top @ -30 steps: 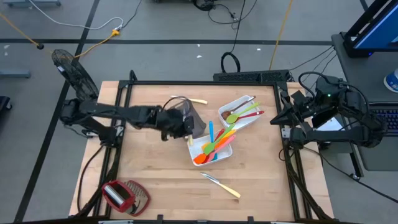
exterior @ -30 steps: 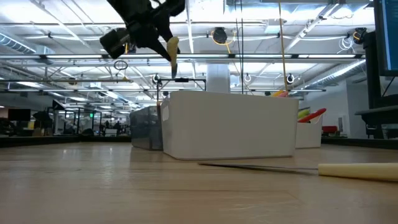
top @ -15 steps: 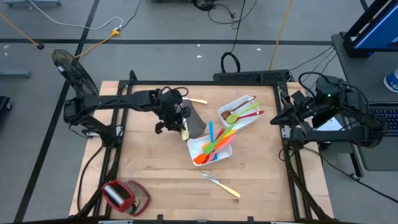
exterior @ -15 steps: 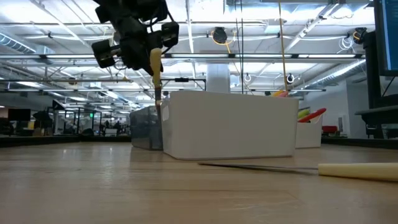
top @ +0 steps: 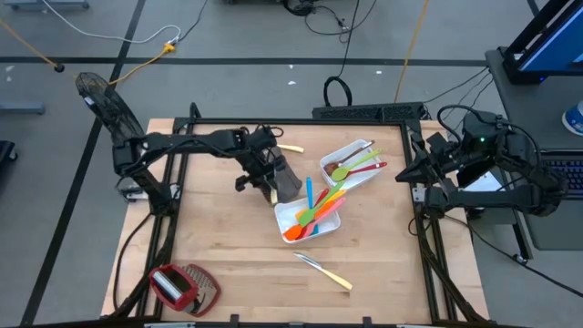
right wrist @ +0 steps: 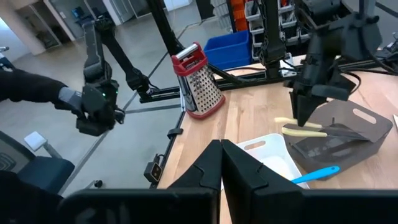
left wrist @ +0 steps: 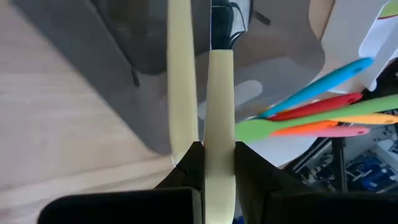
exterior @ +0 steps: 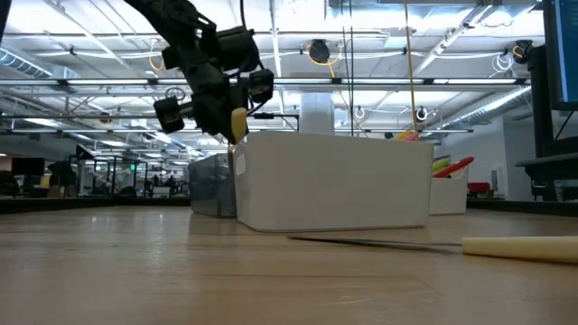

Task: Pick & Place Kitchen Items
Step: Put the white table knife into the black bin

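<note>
Left gripper (top: 264,179) sits over the grey-brown rectangular plastic tray (top: 290,185) near the table's middle, its fingers closed nearly together on the pale cream handle of a metal cutlery piece (left wrist: 219,124), which hangs upright with the metal end pointing down into the tray. In the left wrist view a second pale-handled piece (left wrist: 180,81) already lies in that tray, just beside the held one. Low view shows the same gripper (exterior: 230,122) down close to the tray's rim, handle end showing beneath it. Right gripper (right wrist: 221,163) waits at the table's right edge, fingers shut, holding nothing. Remaining items: coloured plastic spoons and spatulas (top: 319,205) fill the white rectangular tray (top: 290,217) to the right of the grey one, more sit in a second white tray (top: 343,155) farther right, one pale-handled piece (top: 324,271) lies loose on the near wood, another (top: 290,148) beyond the arm. Red-and-mesh grater (top: 182,286) stands at the near left corner, well clear. Risks as judged: released upright, the piece could bounce or tip over the low tray wall onto the table; its tip could catch on the piece already lying there; the slim handle could twist in the narrow pinch; drifting right could clip the white tray's rim.
</note>
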Motion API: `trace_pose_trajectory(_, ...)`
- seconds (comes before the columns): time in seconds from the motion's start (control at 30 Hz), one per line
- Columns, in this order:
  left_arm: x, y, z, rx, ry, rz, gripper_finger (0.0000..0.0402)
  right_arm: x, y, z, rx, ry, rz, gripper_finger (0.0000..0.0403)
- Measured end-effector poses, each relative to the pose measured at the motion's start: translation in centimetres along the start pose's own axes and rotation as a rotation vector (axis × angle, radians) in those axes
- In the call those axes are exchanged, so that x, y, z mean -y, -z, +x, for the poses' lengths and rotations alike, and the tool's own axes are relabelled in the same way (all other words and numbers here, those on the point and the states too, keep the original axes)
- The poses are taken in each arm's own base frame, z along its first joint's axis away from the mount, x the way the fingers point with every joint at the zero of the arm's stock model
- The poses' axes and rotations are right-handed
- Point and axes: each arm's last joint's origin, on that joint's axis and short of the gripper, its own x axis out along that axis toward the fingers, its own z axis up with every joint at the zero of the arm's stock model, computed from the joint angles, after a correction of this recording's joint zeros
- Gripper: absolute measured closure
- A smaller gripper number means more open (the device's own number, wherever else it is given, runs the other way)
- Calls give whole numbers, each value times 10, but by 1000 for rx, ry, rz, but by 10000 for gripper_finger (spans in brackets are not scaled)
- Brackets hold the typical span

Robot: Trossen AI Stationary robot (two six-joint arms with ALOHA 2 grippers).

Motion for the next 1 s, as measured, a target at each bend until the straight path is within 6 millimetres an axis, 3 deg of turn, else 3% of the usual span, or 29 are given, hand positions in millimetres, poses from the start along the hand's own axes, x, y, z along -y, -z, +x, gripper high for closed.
trace_pose_trajectory(0.23,-2,-12,3,13,-22,21,302,0,-2,0,16,-3,25,401)
trace_pose_trajectory(0.63,0,-9,-10,31,26,113,190,0,-2,1,14,-3,44,402)
trace_pose_trajectory(0.8,9,9,-29,54,142,212,172,0,0,1,-2,-2,54,399)
trace_pose_trajectory(1.0,13,51,-54,298,268,424,170,1,0,1,-5,-2,32,399)
